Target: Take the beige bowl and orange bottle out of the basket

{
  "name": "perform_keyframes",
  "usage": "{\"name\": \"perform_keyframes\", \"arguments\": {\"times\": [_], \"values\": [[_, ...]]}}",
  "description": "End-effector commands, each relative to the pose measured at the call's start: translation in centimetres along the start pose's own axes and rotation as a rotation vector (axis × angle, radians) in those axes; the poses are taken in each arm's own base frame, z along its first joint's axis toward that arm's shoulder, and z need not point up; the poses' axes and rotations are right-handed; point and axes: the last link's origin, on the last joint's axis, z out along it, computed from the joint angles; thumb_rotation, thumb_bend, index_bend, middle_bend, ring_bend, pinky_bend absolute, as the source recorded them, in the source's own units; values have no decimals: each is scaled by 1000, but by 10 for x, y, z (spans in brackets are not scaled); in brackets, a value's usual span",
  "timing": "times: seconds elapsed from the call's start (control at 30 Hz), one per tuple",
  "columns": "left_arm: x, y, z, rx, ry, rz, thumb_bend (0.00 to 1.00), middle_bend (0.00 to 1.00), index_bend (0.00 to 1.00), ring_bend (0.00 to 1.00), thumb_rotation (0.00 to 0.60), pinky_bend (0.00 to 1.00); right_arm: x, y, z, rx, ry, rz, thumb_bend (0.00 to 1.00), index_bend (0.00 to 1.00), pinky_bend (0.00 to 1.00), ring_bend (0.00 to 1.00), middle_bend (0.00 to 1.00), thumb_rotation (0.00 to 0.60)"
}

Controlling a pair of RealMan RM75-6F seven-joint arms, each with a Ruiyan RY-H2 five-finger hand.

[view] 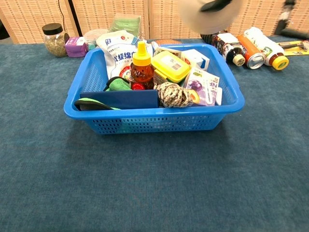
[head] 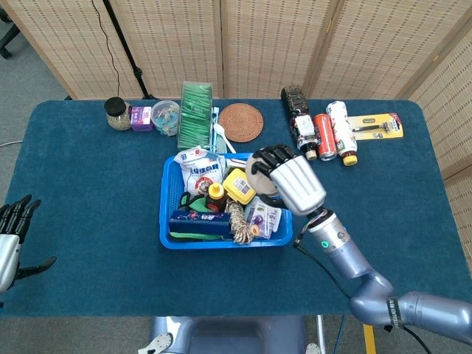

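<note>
My right hand grips the beige bowl high above the right side of the blue basket. In the chest view the bowl shows blurred at the top edge, with a dark fingertip on it. The orange bottle stands upright in the basket's middle, between a white pouch and a yellow box; in the chest view the orange bottle has a yellow cap. My left hand hangs at the far left edge, fingers spread, holding nothing.
The basket also holds a yellow box, a twine ball, a navy case and packets. Behind it lie a green box, a round coaster and jars. Bottles and a can lie at the back right.
</note>
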Motion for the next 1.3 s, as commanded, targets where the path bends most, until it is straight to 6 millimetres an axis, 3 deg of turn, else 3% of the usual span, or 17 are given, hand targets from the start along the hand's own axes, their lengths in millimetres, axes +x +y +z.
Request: {"name": "perform_keyframes", "arguments": {"times": [0.03, 0.27, 0.7, 0.93, 1.3], "values": [[0, 1, -1, -2, -1, 1, 63, 0, 0, 0, 600, 0, 8, 33, -10, -85, -8, -7, 261, 443, 421, 278, 316, 600], [-2, 3, -1, -4, -5, 9, 64, 0, 0, 0, 600, 0, -4, 80, -32, -193, -83, -5, 262, 449, 421, 283, 316, 600], [-4, 4, 0, 0, -8, 19, 63, 0, 0, 0, 600, 0, -55, 131, -61, -295, -210, -24, 272, 449, 421, 288, 316, 600], [-4, 3, 1, 4, -9, 18, 63, 0, 0, 0, 600, 0, -69, 143, -74, -328, -248, -1, 275, 449, 421, 290, 316, 600], [-4, 4, 1, 0, -13, 22, 64, 0, 0, 0, 600, 0, -77, 147, -91, -350, -346, 63, 276, 431, 420, 288, 308, 600]]}}
